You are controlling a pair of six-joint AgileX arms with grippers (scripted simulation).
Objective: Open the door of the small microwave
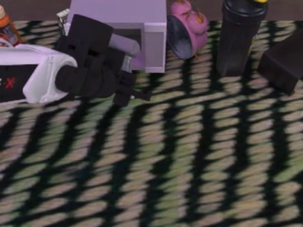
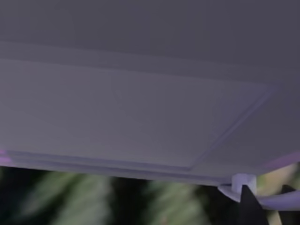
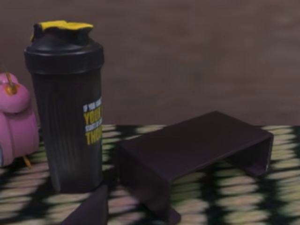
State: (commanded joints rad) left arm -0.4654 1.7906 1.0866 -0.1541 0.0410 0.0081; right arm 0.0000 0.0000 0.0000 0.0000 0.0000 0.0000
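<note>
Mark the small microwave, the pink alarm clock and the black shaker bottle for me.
small microwave (image 1: pixel 155 45): top view, control strip.
pink alarm clock (image 1: pixel 191 29): top view, pink body.
black shaker bottle (image 3: pixel 70 126): right wrist view, ribbed side.

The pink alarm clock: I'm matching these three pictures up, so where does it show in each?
Top view: the pink alarm clock stands at the far edge, between the small microwave and the black shaker bottle.
Left wrist view: not in it.
Right wrist view: the clock is cut off by the picture's edge.
Shared landmark: the shaker bottle.
</note>
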